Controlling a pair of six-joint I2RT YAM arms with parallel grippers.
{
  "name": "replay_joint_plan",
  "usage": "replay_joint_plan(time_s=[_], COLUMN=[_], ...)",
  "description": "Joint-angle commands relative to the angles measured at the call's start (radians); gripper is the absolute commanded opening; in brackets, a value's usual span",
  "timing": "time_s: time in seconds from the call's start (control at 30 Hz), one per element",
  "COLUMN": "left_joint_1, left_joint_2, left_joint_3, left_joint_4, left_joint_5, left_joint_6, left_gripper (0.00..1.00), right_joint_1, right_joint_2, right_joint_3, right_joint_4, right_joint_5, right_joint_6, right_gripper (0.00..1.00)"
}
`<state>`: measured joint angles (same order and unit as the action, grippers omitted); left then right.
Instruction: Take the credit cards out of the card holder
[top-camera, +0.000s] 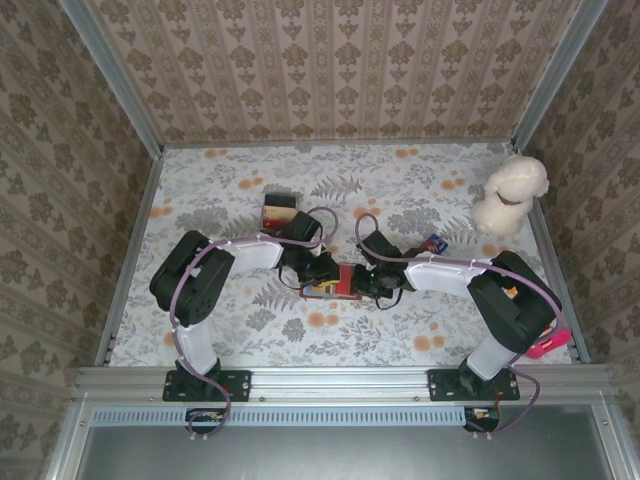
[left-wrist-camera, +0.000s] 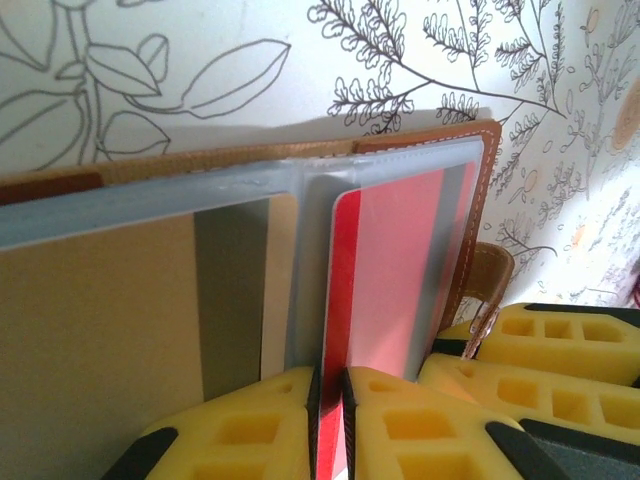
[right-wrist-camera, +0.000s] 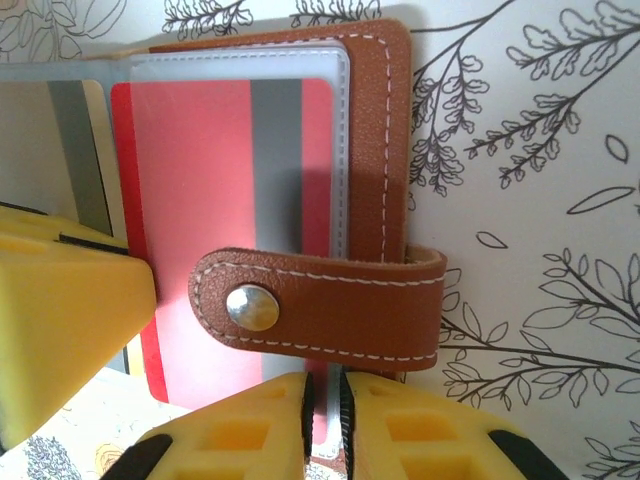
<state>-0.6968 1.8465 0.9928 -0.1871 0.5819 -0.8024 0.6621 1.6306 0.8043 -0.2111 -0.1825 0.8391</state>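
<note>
While bracing the open card holder (top-camera: 340, 281) mid-table in the nearly closed right gripper (right-wrist-camera: 325, 410), seemingly extracting 1 red credit card (left-wrist-camera: 385, 270), the left gripper (left-wrist-camera: 330, 410) still closing on its edge; next, likely needs a straight pull along the sleeve (right-wrist-camera: 240, 62).

We find the card holder (top-camera: 338, 283) lying open at the middle of the counter (top-camera: 400, 335), between the left gripper (left-wrist-camera: 328, 425) on its left and the right gripper (right-wrist-camera: 325, 420) on its right. A card (left-wrist-camera: 385, 280) sits in its sleeve, one edge between the left gripper's fingers; the closing tab (right-wrist-camera: 320, 305) lies across it. Behind the left arm sits a box (top-camera: 279, 212); a plush toy (top-camera: 510, 193) stands far right, at the back.
</note>
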Motion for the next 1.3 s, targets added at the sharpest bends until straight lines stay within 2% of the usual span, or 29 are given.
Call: replay_joint_plan(time_s=[0.0,0.3,0.5,0.83,1.27], left_joint_1=[0.007,0.031,0.047,0.076,0.094], left_joint_2=[0.037,-0.036,-0.058,-0.121,-0.153], left_joint_3=[-0.063,-0.082,-0.092,-0.087,-0.127], left_joint_4=[0.010,0.062,0.045,-0.071,-0.084], left_joint_5=[0.007,0.050,0.050,0.010,-0.008], left_joint_6=[-0.026,0.019,0.049,0.118,0.123], left_gripper=[0.15,0.00,0.00,0.00,0.00], right_joint_1=[0.005,0.005,0.005,0.005,0.028], right_joint_2=[0.040,0.075,0.078,0.070,-0.016], right_joint_3=[0.025,0.050,0.059,0.070,0.109], right_joint_4=[-0.006,-0.063,-0.110,-0.149,-0.055], right_joint_5=[0.020,0.041,0.076,0.109,0.001], right_joint_6=[-0.010,-0.005,0.001,0.007,-0.055], right_gripper=[0.18,0.16,0.15,0.15,0.17])
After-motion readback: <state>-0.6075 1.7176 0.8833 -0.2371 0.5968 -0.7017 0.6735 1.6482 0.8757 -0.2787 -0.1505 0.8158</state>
